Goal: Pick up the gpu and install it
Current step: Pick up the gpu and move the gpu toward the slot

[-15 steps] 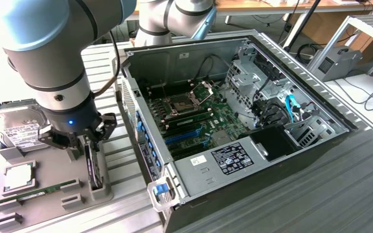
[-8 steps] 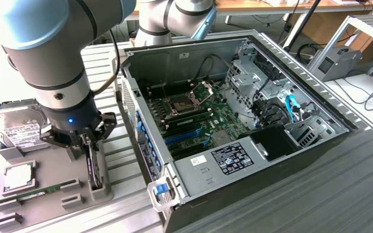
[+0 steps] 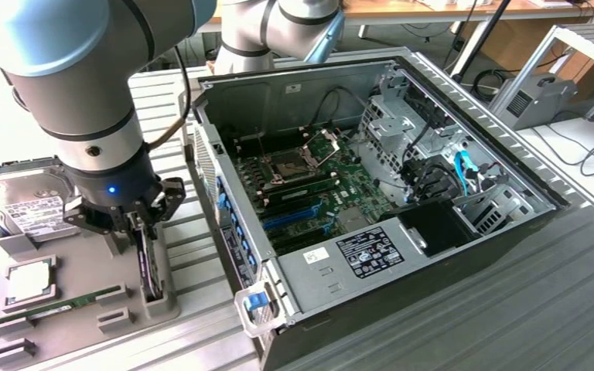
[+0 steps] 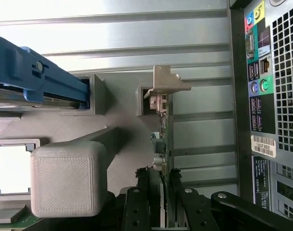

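A workshop is seen, with desks and cabling at the far side, and a ribbed metal table (image 3: pixel 544 309) takes up the foreground. An open computer case (image 3: pixel 266 100) is laid on its side at the middle of the table, so that the motherboard (image 3: pixel 328 193) and its blue expansion slots (image 3: pixel 291 216) are exposed. No card is seen standing in those slots.

At the exterior view's left, the robot arm (image 3: pixel 70 93) is brought down over a grey holder tray (image 3: pixel 70 263), which is set just beside the case. A silver hard drive (image 3: pixel 24 205) is held at the tray's far end. A processor (image 3: pixel 29 282) and a green memory stick (image 3: pixel 59 305) are kept nearer.

The gpu (image 3: pixel 151 267) is stood edge-on in a slot along the tray's right side, next to the case. In the wrist view the same gpu (image 4: pixel 163 139) is seen as a thin edge, with its silver bracket (image 4: pixel 166 82) resting on a grey post of the tray.

The gripper (image 3: pixel 137 224) is lowered onto the card's upper edge. In the wrist view the gripper (image 4: pixel 162 175) is seen with a black finger (image 4: pixel 146 192) pressed to each face of the card, so the claw is judged to be clamped on the gpu.

The task is judged to be at an early stage. The grasp appears made, but the card is not yet lifted from its slot. The carry to the case and the seating in the motherboard remain undone.
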Controlling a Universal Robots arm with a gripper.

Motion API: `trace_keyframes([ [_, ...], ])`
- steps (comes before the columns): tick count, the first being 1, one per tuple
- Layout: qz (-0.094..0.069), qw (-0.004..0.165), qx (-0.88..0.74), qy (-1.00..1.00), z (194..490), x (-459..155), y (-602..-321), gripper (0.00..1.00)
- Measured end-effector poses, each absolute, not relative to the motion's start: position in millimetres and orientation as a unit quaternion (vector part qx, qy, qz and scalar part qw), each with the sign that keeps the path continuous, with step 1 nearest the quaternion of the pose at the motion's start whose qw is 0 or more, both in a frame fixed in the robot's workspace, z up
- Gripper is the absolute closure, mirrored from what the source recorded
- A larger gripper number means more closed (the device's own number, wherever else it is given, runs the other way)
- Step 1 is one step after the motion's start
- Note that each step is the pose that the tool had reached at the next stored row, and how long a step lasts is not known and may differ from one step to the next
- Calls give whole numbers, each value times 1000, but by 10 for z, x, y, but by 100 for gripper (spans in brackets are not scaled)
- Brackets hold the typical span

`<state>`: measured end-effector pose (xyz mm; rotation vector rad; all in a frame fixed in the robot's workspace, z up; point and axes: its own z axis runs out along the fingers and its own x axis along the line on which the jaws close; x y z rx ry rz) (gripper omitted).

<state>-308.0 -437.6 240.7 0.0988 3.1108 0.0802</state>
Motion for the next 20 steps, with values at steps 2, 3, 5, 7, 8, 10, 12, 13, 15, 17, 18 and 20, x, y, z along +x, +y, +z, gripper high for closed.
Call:
trace_keyframes([
  [2,26,16,32,999,2469,-3081,-4365,71],
  [3,26,16,32,999,2497,-3080,-4362,71],
  [5,26,17,32,999,2562,-3080,-4353,71],
  [7,26,17,32,999,2636,-3080,-4344,71],
  [8,26,17,32,999,2669,-3080,-4339,71],
  [10,26,18,32,999,2733,-3080,-4330,71],
  [12,26,18,32,999,2759,-3080,-4320,71],
  [13,26,18,32,999,2763,-3079,-4315,71],
  [15,27,18,32,999,2766,-3080,-4311,71],
  [17,27,18,32,999,2767,-3080,-4303,71],
  [18,27,18,32,999,2767,-3080,-4300,71],
  [20,27,18,32,999,2767,-3080,-4300,71],
])
